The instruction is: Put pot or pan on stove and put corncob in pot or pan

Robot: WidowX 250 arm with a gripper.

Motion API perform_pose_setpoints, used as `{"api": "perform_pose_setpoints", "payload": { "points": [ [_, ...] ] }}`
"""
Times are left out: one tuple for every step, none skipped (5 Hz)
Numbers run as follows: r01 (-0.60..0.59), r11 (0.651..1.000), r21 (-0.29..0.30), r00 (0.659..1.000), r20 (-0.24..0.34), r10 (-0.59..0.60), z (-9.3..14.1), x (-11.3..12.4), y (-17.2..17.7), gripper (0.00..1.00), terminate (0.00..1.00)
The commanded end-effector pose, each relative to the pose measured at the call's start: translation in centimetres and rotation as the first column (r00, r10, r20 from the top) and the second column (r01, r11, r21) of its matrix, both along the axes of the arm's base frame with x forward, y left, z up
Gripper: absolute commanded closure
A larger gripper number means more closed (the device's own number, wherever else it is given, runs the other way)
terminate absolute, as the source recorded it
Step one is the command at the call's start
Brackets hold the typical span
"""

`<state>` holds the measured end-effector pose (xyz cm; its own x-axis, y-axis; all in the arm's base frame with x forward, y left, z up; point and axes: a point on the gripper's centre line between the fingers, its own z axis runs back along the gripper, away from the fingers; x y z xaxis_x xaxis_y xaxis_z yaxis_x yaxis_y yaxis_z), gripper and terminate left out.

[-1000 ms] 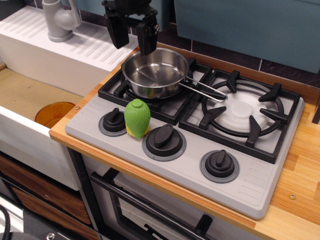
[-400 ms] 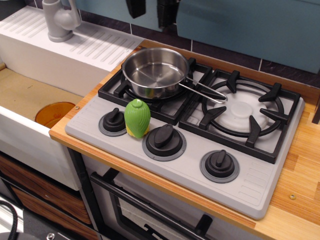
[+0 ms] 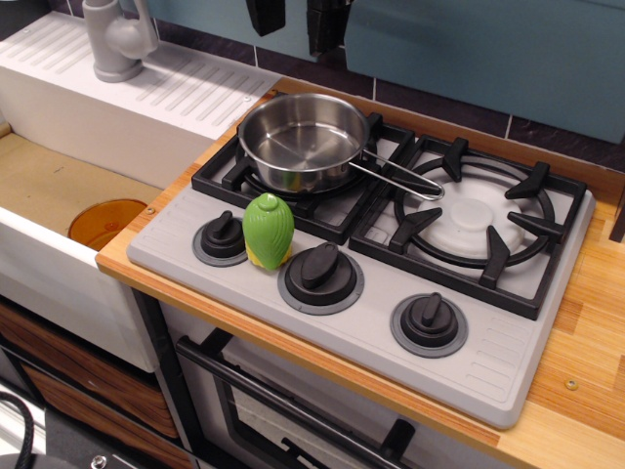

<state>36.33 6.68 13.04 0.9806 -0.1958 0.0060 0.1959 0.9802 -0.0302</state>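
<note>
On the wooden counter (image 3: 586, 322) the stove (image 3: 322, 322) carries the pan (image 3: 303, 137), seated on its left burner, so that half looks done. The corncob (image 3: 268, 231) is not yet inside; it stands upright between two knobs (image 3: 320, 269), just in front of the pan. The pincer (image 3: 293, 15) hangs high above, prongs apart, gripping nothing. Nothing blocks the corncob.

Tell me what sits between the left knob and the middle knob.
The corncob stands upright between the left knob and middle knob, seen in the only view.
</note>
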Motion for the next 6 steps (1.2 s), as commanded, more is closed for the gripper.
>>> {"api": "perform_pose_setpoints", "payload": {
  "points": [
    [-0.087, 0.994, 0.059, 0.987, 0.138, 0.078, 5.6, -2.1, 0.4, 0.00, 0.00],
    [-0.129, 0.990, 0.048, 0.979, 0.165, 0.119, 5.1, -2.9, 0.5, 0.00, 0.00],
    [-0.197, 0.979, 0.051, 0.964, 0.190, 0.184, 3.8, -4.1, 0.9, 0.00, 0.00],
    [-0.222, 0.974, 0.048, 0.951, 0.232, 0.205, 2.2, -5.7, 1.3, 0.00, 0.00],
    [-0.258, 0.966, 0.023, 0.938, 0.247, 0.245, 1.1, -6.7, 1.3, 0.00, 0.00],
    [-0.285, 0.958, 0.009, 0.930, 0.246, 0.274, 0.5, -6.9, 1.1, 0.00, 0.00]
  ]
}}
